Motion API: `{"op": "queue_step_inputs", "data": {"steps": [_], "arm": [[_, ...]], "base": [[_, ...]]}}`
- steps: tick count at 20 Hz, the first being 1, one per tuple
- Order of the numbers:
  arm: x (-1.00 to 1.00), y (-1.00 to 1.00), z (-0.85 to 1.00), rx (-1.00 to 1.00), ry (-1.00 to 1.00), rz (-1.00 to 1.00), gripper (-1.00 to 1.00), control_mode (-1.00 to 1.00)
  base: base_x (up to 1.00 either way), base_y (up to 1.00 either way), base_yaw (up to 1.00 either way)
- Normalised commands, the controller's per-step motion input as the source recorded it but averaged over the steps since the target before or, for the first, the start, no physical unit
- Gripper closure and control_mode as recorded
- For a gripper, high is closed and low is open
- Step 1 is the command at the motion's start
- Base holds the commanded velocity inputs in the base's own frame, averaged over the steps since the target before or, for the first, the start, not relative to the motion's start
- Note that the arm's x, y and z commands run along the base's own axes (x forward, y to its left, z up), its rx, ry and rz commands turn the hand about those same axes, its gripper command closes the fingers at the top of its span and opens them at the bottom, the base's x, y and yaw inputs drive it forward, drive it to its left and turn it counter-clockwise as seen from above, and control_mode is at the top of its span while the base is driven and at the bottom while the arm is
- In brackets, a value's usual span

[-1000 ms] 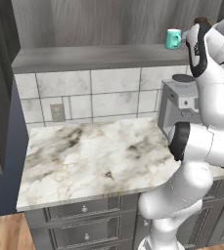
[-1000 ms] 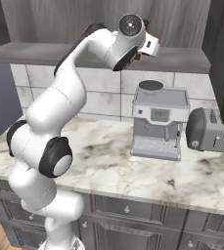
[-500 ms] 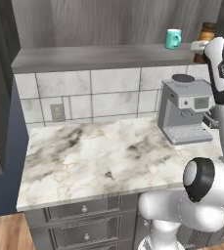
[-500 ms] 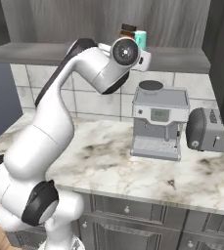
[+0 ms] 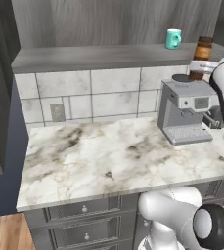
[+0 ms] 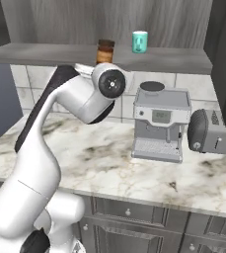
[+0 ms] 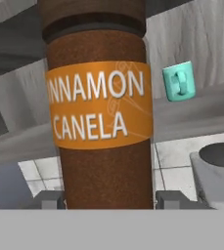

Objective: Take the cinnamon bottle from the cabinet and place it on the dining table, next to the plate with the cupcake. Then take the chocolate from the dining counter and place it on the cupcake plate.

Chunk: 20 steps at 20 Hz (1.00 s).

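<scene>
Cinnamon bottle (image 7: 100, 112): tall brown cylinder w/ darker brown cap, wide orange label band round the middle. Label text in white, partly cut off at left: "NNAMON" over "CANELA", faint line drawing behind the letters. Bottle stands upright, long axis vertical, cap up, in both base views; in hand view it also runs straight top to bottom.

Location: in front of the cabinet (image 5: 113, 22) at the shelf ledge (image 5: 103, 54), right of centre in left base view, above the espresso machine (image 5: 186, 111). Its base is lifted off the ledge. Teal mug (image 5: 172, 38) stands on the ledge further back, apart from the bottle, handle facing the hand cam.

Gripper (image 7: 109, 199): fingertips (image 7: 49, 199) sit one each side of the bottle's lower body, tight against it, closed on the bottle.

Below: marble kitchen counter (image 5: 99, 156) w/ grey drawers, toaster (image 6: 209, 131) just beside the espresso machine, wall outlet (image 5: 57, 113) on tile backsplash.
</scene>
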Motion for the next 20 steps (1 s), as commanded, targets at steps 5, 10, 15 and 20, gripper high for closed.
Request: {"op": "queue_step_inputs", "data": {"steps": [5, 10, 15, 20], "arm": [[-0.6, 0.45, -0.25, 0.0, 0.0, 0.17, 1.0, -1.0], [-0.52, 0.43, -0.16, -0.01, 0.0, 0.12, 1.0, -1.0], [-0.49, 0.42, -0.13, -0.02, 0.02, 0.07, 1.0, -1.0], [-0.28, 0.28, -0.07, 0.0, 0.08, 0.03, 1.0, -1.0]], "base": [[0.0, 0.0, 0.0], [0.0, 0.0, 0.0], [0.0, 0.0, 0.0], [0.0, 0.0, 0.0]]}}
